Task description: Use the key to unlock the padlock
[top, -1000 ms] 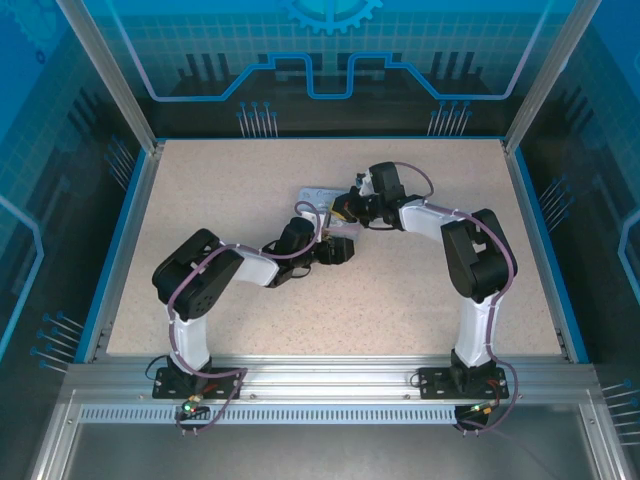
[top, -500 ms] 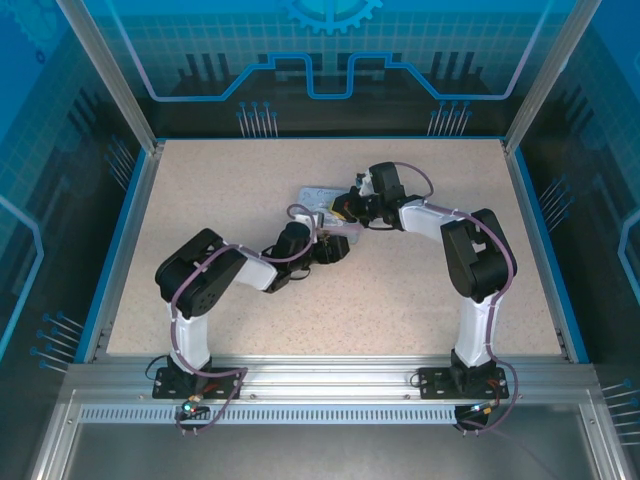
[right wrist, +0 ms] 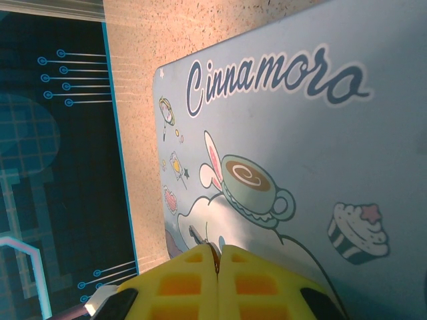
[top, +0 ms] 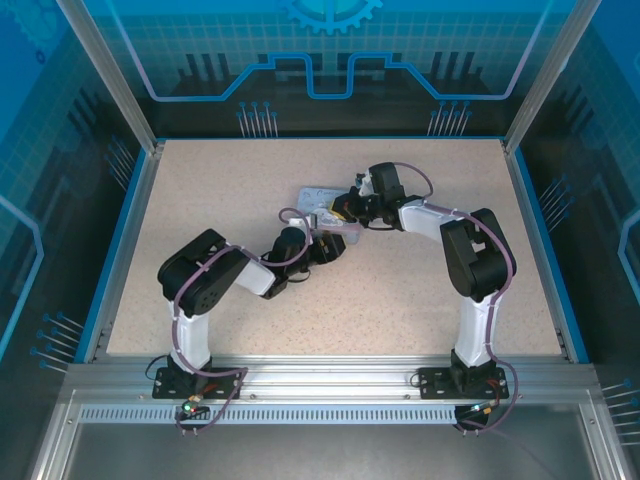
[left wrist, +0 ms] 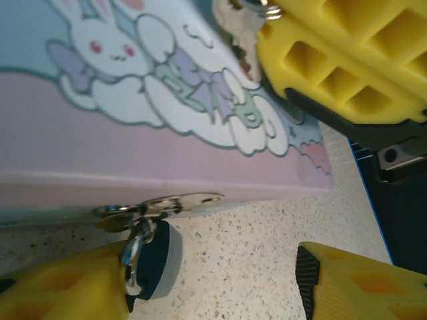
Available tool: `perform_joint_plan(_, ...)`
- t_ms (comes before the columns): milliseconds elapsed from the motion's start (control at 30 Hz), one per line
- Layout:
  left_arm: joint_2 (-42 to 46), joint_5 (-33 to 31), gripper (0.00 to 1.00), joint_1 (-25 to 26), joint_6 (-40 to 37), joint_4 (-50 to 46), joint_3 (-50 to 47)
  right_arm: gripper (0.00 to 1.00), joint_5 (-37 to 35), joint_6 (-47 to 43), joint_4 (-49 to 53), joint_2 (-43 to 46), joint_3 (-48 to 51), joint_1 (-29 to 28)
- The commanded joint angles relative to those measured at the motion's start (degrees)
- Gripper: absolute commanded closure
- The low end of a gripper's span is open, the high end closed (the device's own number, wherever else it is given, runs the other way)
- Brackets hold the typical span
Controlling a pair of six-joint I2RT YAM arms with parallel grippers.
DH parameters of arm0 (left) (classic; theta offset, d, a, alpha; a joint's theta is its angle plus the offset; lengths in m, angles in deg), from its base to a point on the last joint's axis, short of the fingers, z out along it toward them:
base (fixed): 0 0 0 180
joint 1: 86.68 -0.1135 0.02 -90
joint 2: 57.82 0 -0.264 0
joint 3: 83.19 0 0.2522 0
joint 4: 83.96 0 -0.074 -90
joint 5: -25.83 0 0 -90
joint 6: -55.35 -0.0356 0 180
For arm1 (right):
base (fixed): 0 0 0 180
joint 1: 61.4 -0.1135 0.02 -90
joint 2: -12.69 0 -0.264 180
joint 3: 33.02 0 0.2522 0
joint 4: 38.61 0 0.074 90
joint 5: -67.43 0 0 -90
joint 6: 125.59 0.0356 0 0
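Left gripper [left wrist: 213, 270] edged toward the tin [left wrist: 133, 153], jaws apart (dark hanging piece beside one finger [left wrist: 67, 287]).

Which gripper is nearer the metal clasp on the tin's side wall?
Left. The left gripper sits open beside the clasp; the right gripper, shut on the key, is up over the tin's lid.

Even, bright light overhead; left wrist close-up soft, glare streaks right wrist's top.

I count two arms [top: 205, 280] with one gripper each, the left gripper [left wrist: 210, 270] and the right gripper [right wrist: 219, 263]. There is one pale blue tin [right wrist: 300, 167] on one table [top: 220, 200], one key [left wrist: 241, 30], and one dark ring-hung piece [left wrist: 159, 257] I cannot identify.
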Motion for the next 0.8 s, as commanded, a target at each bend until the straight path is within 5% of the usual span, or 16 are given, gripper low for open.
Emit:
perform_joint_plan(0,-1.3,-1.7,0.40,0.6,0.1,1.3,-0.8,1.00,0.3,0.2,2.1,-1.4,-0.7,-0.6)
perform_joint_plan(767,-4.0,-11.7,0.68,2.1,0.6,-2.1,-0.6,1.00,0.5,0.1,2.1,-1.1,-0.1,-0.5)
